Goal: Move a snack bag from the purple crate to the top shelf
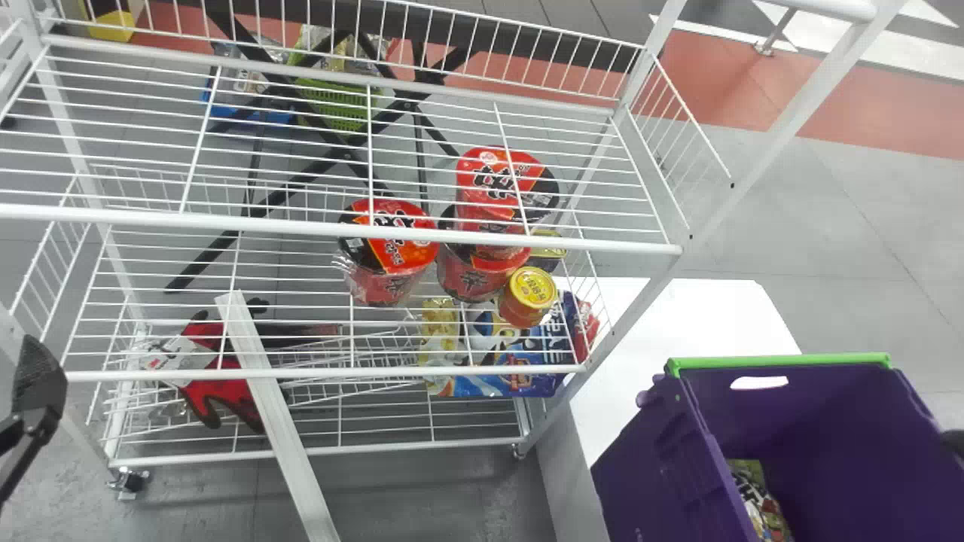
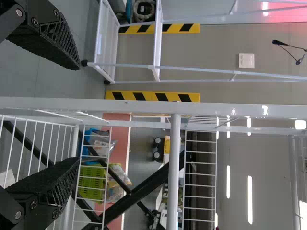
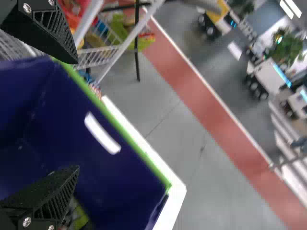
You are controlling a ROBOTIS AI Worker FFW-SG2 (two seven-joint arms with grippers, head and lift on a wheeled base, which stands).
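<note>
The purple crate (image 1: 648, 459) stands at the lower right of the head view, a snack bag (image 1: 762, 503) low inside it, partly cut off by the view's edge. A dark tip of my right gripper (image 1: 953, 442) shows at the right edge, over the crate. In the right wrist view my right gripper (image 3: 77, 115) is open across the crate (image 3: 115, 191), a bit of the bag (image 3: 80, 218) beside one finger. The top shelf (image 1: 301, 227) is white wire. My left gripper (image 1: 36, 391) is at the rack's left front; in its wrist view the gripper (image 2: 79, 114) is open and empty.
Red noodle cups (image 1: 392, 248), a yellow-lidded can (image 1: 531, 290) and snack packs (image 1: 489, 339) rest on lower rack levels, with red gloves (image 1: 218, 376) at left. A rack post (image 1: 791, 124) rises between shelf and crate. The crate stands on a white table (image 1: 700, 316).
</note>
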